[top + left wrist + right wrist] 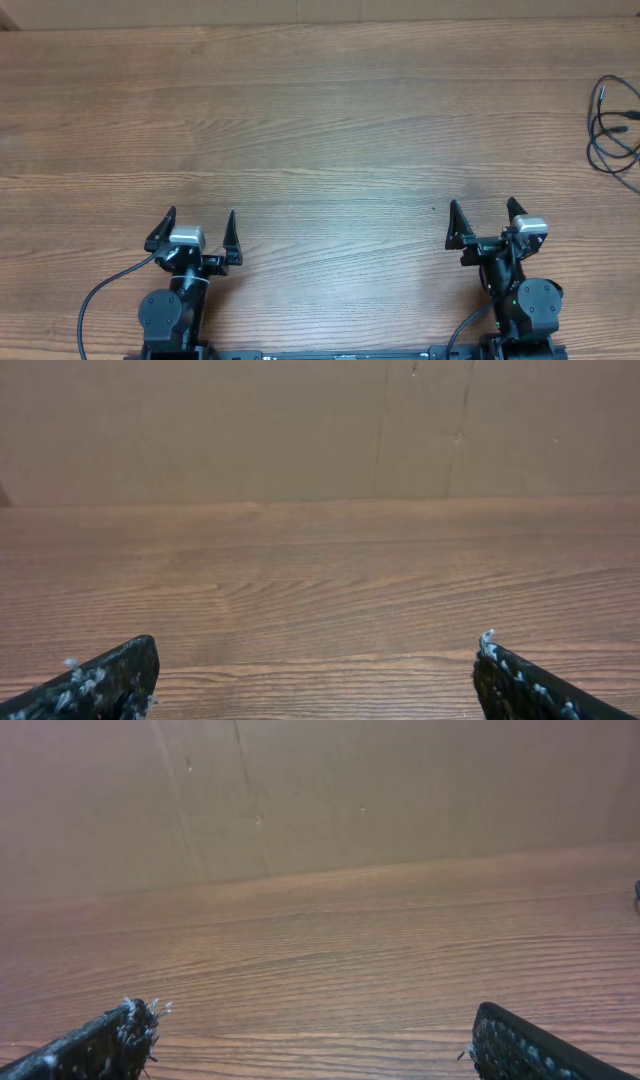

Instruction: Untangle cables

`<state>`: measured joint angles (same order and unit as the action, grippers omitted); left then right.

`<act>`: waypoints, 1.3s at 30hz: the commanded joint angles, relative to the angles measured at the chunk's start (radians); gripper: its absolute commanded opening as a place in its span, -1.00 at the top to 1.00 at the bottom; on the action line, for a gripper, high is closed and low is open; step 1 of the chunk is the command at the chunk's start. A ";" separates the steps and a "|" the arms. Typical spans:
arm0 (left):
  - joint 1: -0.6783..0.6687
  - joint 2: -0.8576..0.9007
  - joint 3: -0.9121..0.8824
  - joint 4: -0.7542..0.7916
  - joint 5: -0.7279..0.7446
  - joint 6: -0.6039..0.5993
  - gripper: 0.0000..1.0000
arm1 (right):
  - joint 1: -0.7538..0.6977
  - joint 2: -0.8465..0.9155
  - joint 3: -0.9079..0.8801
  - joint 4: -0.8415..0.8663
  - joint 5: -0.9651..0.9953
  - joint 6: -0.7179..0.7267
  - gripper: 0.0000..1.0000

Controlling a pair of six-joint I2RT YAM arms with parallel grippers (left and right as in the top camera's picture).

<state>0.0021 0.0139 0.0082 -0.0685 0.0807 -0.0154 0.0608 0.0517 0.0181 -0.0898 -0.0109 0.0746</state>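
The cables lie as thin black loose loops at the far right edge of the wooden table, partly cut off by the overhead view's border; a tiny dark bit shows at the right wrist view's right edge. My left gripper rests near the table's front left, open, with nothing between its fingers. The right gripper sits at the front right, open and empty too, well short of the cables. In the wrist views, the left gripper and right gripper show only bare wood between widely spread fingertips.
A brown cardboard wall stands along the table's far edge. Thicker black cables run from the arm bases at the front.
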 commanded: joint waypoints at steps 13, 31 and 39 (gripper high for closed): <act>0.005 -0.010 -0.003 -0.005 -0.010 0.023 -1.00 | 0.002 -0.002 -0.010 0.005 0.020 -0.005 -1.00; 0.005 -0.010 -0.003 -0.005 -0.010 0.024 -0.99 | 0.003 -0.002 -0.010 0.005 0.002 -0.084 -1.00; 0.005 -0.010 -0.003 -0.005 -0.010 0.023 -0.99 | 0.003 -0.002 -0.010 0.005 0.002 -0.084 -1.00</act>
<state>0.0021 0.0139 0.0082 -0.0689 0.0780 -0.0154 0.0608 0.0517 0.0181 -0.0898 -0.0113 -0.0010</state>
